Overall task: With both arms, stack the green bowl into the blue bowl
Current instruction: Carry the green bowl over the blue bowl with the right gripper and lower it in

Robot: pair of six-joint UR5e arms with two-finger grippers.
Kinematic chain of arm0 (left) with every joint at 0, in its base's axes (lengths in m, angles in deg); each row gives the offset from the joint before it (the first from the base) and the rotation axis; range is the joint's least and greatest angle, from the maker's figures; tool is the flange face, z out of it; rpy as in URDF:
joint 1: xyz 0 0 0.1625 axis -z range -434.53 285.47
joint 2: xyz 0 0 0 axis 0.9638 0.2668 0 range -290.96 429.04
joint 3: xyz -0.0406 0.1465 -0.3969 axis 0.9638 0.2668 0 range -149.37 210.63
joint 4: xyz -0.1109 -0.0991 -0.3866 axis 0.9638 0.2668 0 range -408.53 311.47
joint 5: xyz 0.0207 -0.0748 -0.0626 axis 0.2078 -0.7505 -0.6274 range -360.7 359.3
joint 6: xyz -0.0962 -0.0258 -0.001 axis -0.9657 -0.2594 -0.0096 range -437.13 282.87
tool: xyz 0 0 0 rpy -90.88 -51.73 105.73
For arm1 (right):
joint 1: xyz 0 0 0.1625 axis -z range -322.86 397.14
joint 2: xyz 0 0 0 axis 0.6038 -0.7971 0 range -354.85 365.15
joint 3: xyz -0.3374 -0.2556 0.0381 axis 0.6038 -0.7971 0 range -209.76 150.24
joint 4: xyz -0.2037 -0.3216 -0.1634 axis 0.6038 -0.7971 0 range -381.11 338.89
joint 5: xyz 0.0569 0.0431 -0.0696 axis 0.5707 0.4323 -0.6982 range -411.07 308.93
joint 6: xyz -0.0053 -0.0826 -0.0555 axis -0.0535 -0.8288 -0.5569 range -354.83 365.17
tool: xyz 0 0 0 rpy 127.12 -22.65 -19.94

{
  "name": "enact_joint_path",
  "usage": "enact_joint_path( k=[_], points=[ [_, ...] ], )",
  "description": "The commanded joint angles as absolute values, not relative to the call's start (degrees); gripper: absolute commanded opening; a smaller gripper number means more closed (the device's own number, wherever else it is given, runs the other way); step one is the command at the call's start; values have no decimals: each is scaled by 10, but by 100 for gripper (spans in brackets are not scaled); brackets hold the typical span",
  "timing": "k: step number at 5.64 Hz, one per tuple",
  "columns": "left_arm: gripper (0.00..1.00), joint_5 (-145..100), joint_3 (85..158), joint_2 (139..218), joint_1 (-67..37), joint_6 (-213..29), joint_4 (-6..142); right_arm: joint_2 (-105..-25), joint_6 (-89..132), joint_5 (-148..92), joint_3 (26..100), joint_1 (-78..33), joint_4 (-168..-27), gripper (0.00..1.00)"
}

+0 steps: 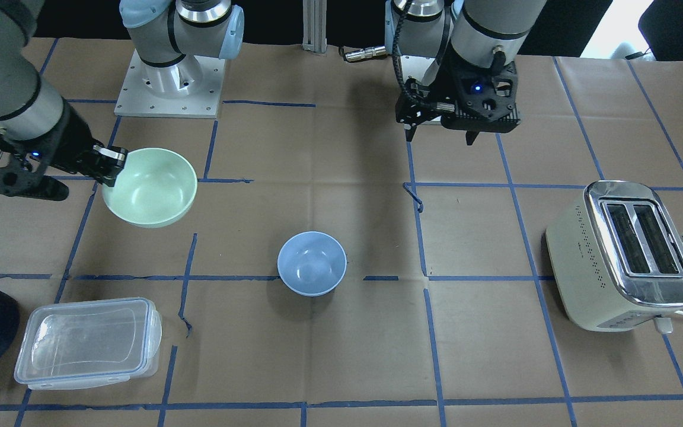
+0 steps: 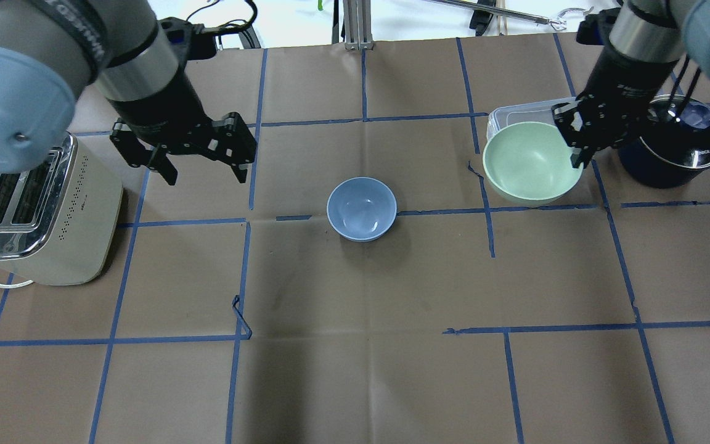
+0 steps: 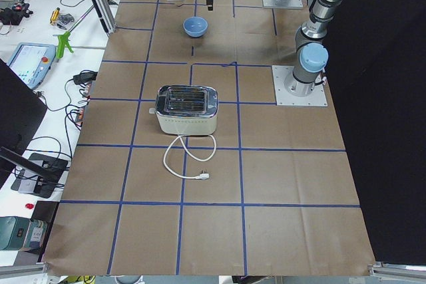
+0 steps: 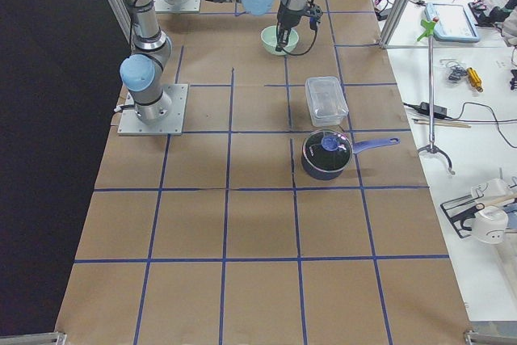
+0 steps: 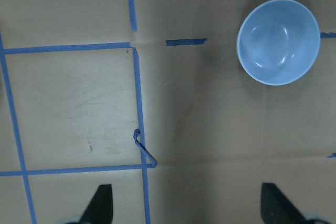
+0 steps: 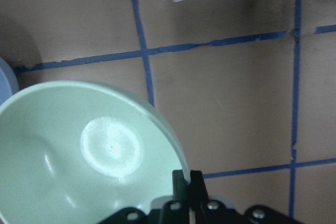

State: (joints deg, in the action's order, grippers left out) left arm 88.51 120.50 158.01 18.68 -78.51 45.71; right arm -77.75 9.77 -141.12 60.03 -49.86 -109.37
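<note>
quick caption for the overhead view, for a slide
Right gripper pinches the rim of the green bowl; blue bowl sits at centre; left gripper hangs open.

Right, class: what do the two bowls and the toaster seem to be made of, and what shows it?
Green bowl: probably matte plastic; smooth, with a soft, dull highlight inside.
Blue bowl: same look, likely plastic too.
Toaster: cream body, painted metal or plastic, can't tell; polished metal top, mirror-bright.

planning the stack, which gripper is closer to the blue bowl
Left. The left gripper hovers open to one side of the blue bowl; the right gripper, farther off, holds the green bowl.
</note>
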Motion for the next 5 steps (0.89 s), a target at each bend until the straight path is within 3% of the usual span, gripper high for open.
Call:
enact_joint_path(
  k=[1, 5],
  points=[
    [98, 895, 1198, 1581, 164, -750, 460, -731, 259, -1360, 600, -627, -1177, 5],
    [98, 877, 1199, 1582, 164, -750, 423, -669, 290, -1310, 601, -667, -1263, 4]
  ],
)
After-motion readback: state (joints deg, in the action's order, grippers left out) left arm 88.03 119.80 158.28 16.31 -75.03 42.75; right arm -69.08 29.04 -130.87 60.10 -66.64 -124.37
